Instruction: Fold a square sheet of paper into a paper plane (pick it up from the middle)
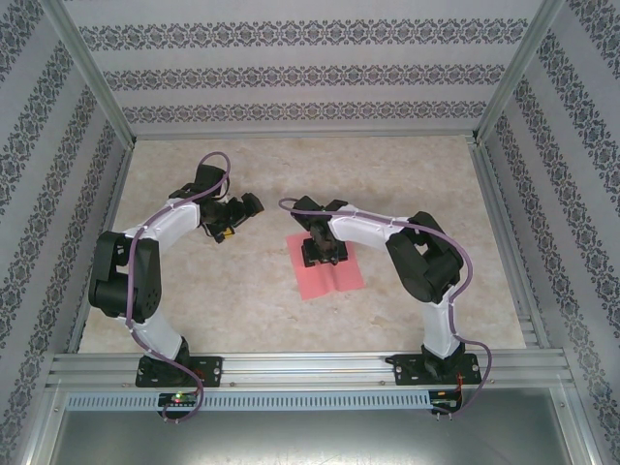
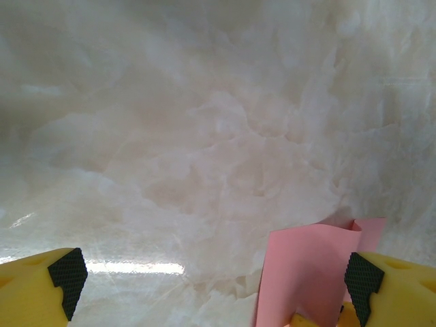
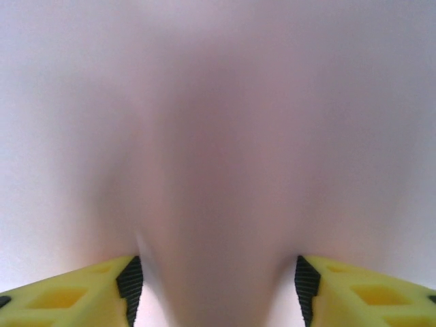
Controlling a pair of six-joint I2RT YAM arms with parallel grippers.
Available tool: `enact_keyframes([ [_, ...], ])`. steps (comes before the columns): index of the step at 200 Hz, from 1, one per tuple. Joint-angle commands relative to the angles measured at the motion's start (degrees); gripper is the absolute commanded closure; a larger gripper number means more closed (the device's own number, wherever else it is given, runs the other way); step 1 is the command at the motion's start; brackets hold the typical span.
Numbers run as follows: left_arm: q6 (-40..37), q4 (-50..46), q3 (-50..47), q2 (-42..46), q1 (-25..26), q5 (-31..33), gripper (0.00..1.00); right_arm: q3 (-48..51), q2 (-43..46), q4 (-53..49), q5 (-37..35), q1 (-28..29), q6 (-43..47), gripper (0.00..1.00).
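The salmon-pink square paper sheet (image 1: 334, 278) is humping up between the half-spread jaws of the right end effector (image 3: 218, 286); the left end effector (image 2: 214, 276) is gaping wide.

Floral-striped wallpaper walls (image 1: 310, 73), aluminium frame (image 1: 310, 366), pale marbled tabletop (image 1: 228, 305), soft light.

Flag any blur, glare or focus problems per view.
Top external: even light, sharp, thin salmon-pink paper square clear. Left wrist: white glare streak on the marbled tabletop, paper edge crisp. Right wrist: paper too close, a complete blur between the yellow fingers.
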State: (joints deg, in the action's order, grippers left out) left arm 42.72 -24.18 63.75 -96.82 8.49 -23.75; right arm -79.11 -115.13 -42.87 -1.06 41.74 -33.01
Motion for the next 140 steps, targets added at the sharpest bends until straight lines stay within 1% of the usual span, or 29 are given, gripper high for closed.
enact_keyframes([
  [1, 2.2, 1.4, -2.2, 0.7, -0.8, -0.6, 0.00, 1.8, 1.1, 4.3, 5.6, -0.3, -0.8, 0.44],
  [14, 4.0, 4.8, -4.6, 2.0, -1.1, -1.7, 0.00, 3.4, 3.5, 10.0, 11.3, -0.6, -2.2, 0.50],
  [33, 6.2, 9.3, -7.9, 4.1, -1.6, -3.4, 0.00, 6.7, 6.4, 22.5, 22.6, -1.9, -6.4, 0.59],
  [50, 6.6, 12.1, -10.5, 6.2, -1.6, -4.8, 0.00, 9.5, 7.3, 34.9, 31.6, -3.7, -12.4, 0.62],
  [62, 6.5, 13.4, -12.1, 8.0, -1.6, -5.2, 0.00, 11.4, 7.2, 43.5, 36.0, -4.7, -16.4, 0.62],
  [81, 6.1, 17.0, -15.2, 11.4, -1.6, -7.5, 0.00, 12.6, 5.7, 51.6, 40.0, -5.9, -21.4, 0.62],
  [101, 6.5, 22.2, -18.4, 13.3, -1.5, -12.2, 0.00, 13.7, 4.1, 57.4, 42.4, -7.0, -25.1, 0.62],
  [123, 9.0, 28.6, -21.7, 13.4, -1.0, -16.9, 0.00, 15.7, 3.1, 62.8, 44.3, -8.1, -28.3, 0.62],
  [140, 11.0, 32.4, -23.1, 12.0, -0.6, -19.0, 0.01, 16.9, 2.7, 66.5, 45.4, -8.7, -30.1, 0.61],
])
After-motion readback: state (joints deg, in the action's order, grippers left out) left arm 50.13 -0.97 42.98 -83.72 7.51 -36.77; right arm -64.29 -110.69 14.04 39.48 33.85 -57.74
